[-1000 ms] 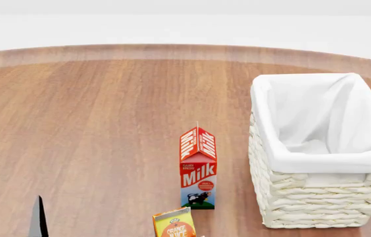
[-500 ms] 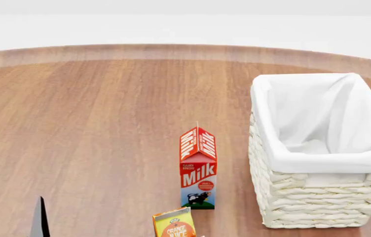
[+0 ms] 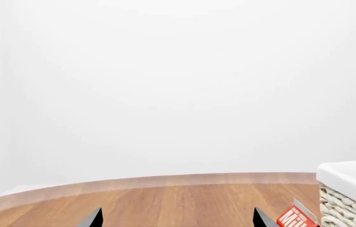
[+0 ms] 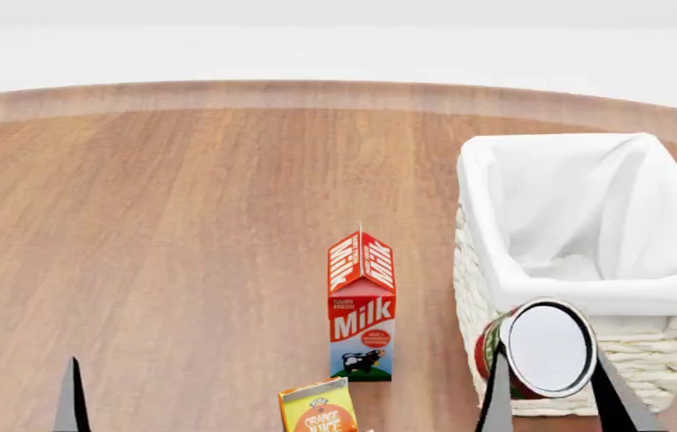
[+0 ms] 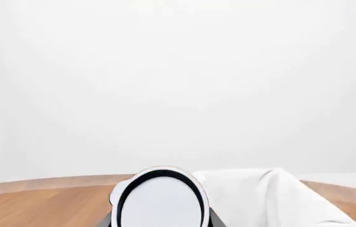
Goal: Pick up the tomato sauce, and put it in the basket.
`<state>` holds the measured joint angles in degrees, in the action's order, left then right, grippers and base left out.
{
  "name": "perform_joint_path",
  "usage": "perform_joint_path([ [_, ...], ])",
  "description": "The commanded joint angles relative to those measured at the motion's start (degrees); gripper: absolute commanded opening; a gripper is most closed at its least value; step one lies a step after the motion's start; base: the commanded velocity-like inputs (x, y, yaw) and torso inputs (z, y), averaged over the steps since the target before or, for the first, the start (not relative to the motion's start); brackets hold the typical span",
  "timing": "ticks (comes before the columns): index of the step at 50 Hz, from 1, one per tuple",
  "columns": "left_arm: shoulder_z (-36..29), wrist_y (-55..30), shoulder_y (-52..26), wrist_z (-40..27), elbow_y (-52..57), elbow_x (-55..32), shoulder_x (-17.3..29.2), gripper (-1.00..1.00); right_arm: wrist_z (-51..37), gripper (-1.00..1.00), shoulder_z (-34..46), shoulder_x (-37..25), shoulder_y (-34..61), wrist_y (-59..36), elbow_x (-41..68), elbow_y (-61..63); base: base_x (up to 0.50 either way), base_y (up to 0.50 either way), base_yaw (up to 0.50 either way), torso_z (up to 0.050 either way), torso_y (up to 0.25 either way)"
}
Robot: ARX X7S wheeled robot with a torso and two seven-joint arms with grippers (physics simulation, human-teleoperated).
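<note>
Head view: right gripper (image 4: 551, 387), jaws closed on the tomato sauce (image 4: 537, 349), which is held on its side, its long axis pointing toward the camera. The basket (image 4: 519, 297) lies directly beyond the can, rim higher still, so the carry likely continues up and forward. Left gripper (image 3: 174, 218), jaws spread and empty, sits well apart over the table (image 4: 170, 225).

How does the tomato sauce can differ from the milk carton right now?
The tomato sauce can is round and tipped over, held off the table in the right tool; the milk carton is boxy, taller, and stands upright on the wooden table. Both are mostly red and near the basket.
</note>
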<state>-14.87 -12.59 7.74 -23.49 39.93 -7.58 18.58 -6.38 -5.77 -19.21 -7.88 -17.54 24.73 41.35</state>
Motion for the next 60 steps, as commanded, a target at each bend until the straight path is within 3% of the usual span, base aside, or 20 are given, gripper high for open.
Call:
perform_joint_path([
  [1,0.06,-0.04,-0.04,-0.25,0.12,-0.54,0.29,1.00,-2.51,-1.00,0.83,-2.18,14.38,-7.47,1.23,0.29,0.00,0.00,0.00,0.000,0.000],
  [13,0.03,-0.05,-0.22,-0.57,0.03,-0.78,0.55,1.00,-4.23,-1.00,1.55,-2.61,28.87,-13.02,3.26,-5.31,0.00,0.00,0.00,0.000,0.000],
  [26,-0.18,0.19,-0.52,-0.81,-0.68,-0.95,0.70,1.00,-3.99,-1.00,5.93,-0.59,41.03,-13.43,0.26,-19.91,0.00,0.00,0.00,0.000,0.001],
  [34,-0.33,0.18,-0.51,-1.00,-0.54,-1.00,0.88,1.00,-2.82,-1.00,8.56,0.28,46.54,-10.06,-3.28,-30.34,0.00,0.00,0.00,0.000,0.000],
  [44,-0.40,0.25,-0.65,-1.10,-0.90,-1.29,1.02,1.00,0.78,-1.00,11.43,3.20,57.69,-2.27,-7.16,-54.59,0.00,0.00,0.00,0.000,0.000],
  [53,-0.42,0.32,-0.74,-1.24,-1.12,-1.54,1.11,1.00,-0.39,-1.00,12.16,4.19,61.06,-2.02,-8.61,-61.39,0.00,0.00,0.00,0.000,0.000],
  [60,-0.51,0.38,-0.86,-1.34,-1.37,-1.62,1.18,1.00,0.67,-1.00,12.53,5.46,66.56,3.05,-10.06,-75.65,0.00,0.00,0.00,0.000,0.001],
])
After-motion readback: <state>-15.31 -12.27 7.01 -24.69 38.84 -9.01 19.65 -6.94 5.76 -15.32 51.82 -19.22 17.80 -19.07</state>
